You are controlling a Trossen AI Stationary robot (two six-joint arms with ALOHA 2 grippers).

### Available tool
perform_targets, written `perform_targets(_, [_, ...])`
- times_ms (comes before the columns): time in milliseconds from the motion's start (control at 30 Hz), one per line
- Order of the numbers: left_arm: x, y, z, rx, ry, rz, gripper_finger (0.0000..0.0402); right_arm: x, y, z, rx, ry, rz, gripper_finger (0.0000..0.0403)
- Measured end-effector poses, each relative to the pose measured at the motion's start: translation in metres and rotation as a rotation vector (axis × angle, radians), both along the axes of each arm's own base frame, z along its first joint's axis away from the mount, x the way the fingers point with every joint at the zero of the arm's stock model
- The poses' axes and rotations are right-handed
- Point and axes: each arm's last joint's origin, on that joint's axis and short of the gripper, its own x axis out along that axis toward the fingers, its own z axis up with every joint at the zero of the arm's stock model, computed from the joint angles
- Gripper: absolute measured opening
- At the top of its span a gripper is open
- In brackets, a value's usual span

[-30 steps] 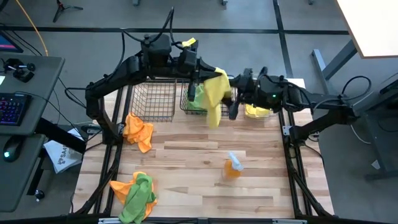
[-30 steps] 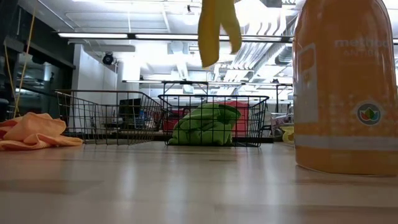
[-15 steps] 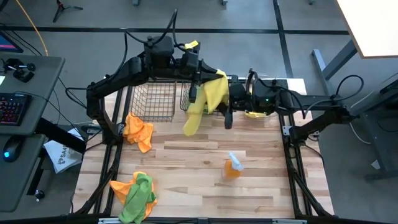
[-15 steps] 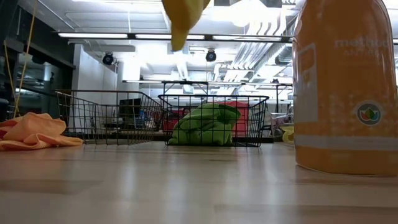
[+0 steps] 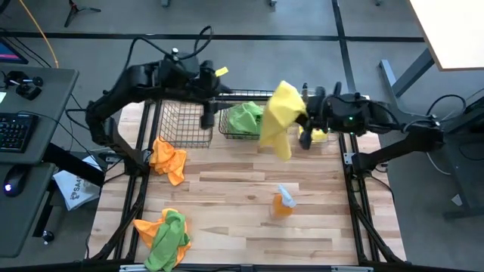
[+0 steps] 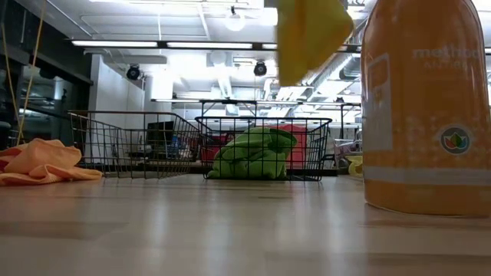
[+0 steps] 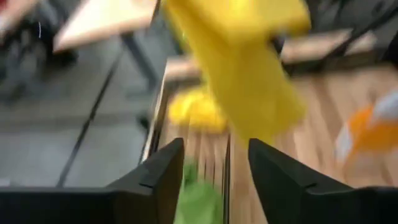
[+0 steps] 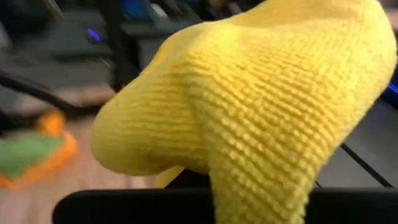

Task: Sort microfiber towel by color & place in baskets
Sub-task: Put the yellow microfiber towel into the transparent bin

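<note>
A yellow microfiber towel [image 5: 279, 119] hangs in the air above the table's far side, to the right of the wire basket [image 5: 225, 127] that holds a green towel [image 5: 245, 119]. My right gripper [image 5: 302, 122] is shut on the yellow towel, which fills the right wrist view [image 8: 261, 112] and hides the fingers. My left gripper [image 5: 206, 116] stands open [image 7: 214, 146] between the two wire baskets, with nothing between its fingers. The left wire basket [image 5: 185, 125] holds nothing. An orange towel [image 5: 168, 157] lies on the table at the left. An orange and green heap [image 5: 162, 234] lies near the front left. My right gripper holds the yellow towel by its upper right part [image 5: 296, 113], coming roughly level from the table's right. The cloth drapes over the fingers and hides the contact. The towel hangs slack below the hold, its lower end [image 5: 283, 149] clear of the table.
An orange spray bottle [image 5: 283, 201] stands right of the table's middle and looms large in the low view [image 6: 426, 107]. More yellow cloth [image 5: 319, 136] lies at the far right under my right arm. Bare wood lies between the baskets and the bottle.
My left gripper has opened, let go of the yellow towel and drawn back toward the table's left. My right gripper has shut on the towel and carried it toward the table's right; the towel has swung, its hanging end passing from left to right.
</note>
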Motion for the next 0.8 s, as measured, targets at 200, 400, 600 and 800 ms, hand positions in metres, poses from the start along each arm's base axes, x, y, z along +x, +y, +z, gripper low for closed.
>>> perform_targets(200, [-0.032, -0.004, -0.008, -0.181, 0.157, 0.138, 0.0202, -0.038, -0.021, -0.008, -0.065, 0.171, -0.288, 0.0001])
perform_targets(400, [-0.042, -0.023, -0.017, -0.272, 0.124, 0.089, 0.0203, -0.054, -0.052, -0.025, -0.083, 0.224, -0.463, 0.0001])
perform_targets(600, [-0.054, -0.052, -0.045, -0.356, -0.097, 0.008, 0.0204, -0.077, -0.074, -0.064, -0.022, 0.269, -0.548, 0.0000])
perform_targets(800, [-0.067, -0.069, -0.098, -0.466, -0.228, 0.057, 0.0204, -0.092, -0.096, -0.096, 0.057, 0.313, -0.646, 0.0000])
